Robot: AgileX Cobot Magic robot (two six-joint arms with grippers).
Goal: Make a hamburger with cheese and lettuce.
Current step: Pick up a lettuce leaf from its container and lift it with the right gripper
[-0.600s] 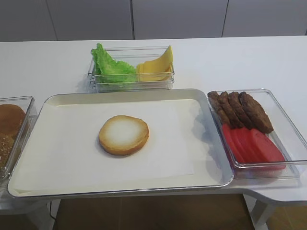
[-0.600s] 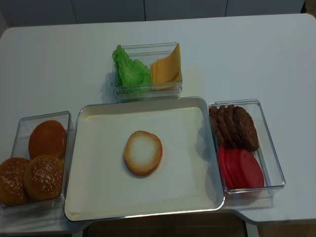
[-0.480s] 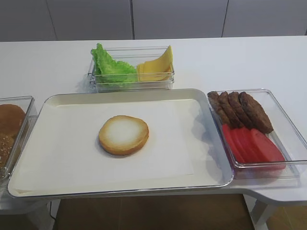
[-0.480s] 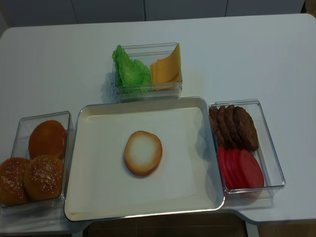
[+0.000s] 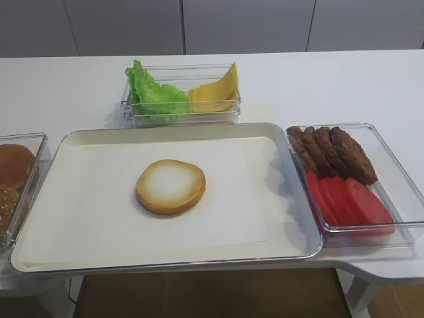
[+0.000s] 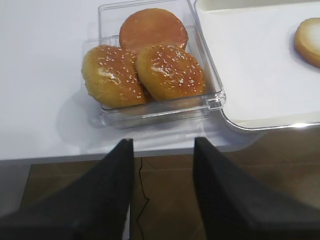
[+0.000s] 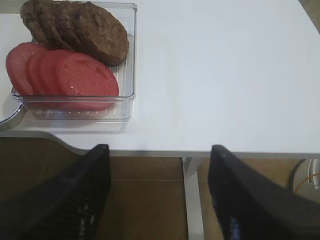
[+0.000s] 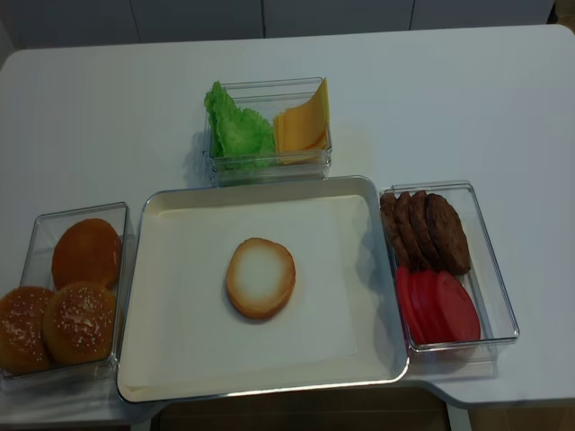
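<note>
**Bun half alone on the tray, both my tools open and empty**

The broad white table (image 8: 503, 108) carries everything. At its middle sits the large rectangular metal tray (image 8: 377, 269), lined with a sheet of white paper (image 8: 180, 323). From the tray's centre, a clear plastic box (image 8: 36, 242) of buns lies at nine o'clock, a clear plastic box (image 8: 490, 269) of patties and tomato at three o'clock, and a smaller clear plastic box (image 8: 269, 166) of greens and cheese at twelve o'clock, each just beside the tray's rim.

The hamburger (image 8: 260, 277), a round flat bun half with a golden-brown rim and pale cut face upward, lies bare near the middle of the paper.

In the nine o'clock box are two dark brown domed sesame buns (image 6: 170, 70) and one smooth brown bun (image 6: 152, 30) behind them. In the three o'clock box, dark brown patties (image 8: 431, 229) overlap in a row at the far end and red tomato slices (image 8: 440, 305) overlap at the near end.

In the twelve o'clock box, the lettuce (image 8: 238, 130), bright green and frilly, fills the left side, and the cheese (image 8: 304, 126), thin pale yellow-orange slices, leans on the right side.

My right tool (image 7: 160, 200) hangs off the table's near edge, below the tomato, its black fingers spread wide with nothing between them. My left tool (image 6: 162, 200) hangs off the near edge below the bun box, fingers parted, also holding nothing.
</note>
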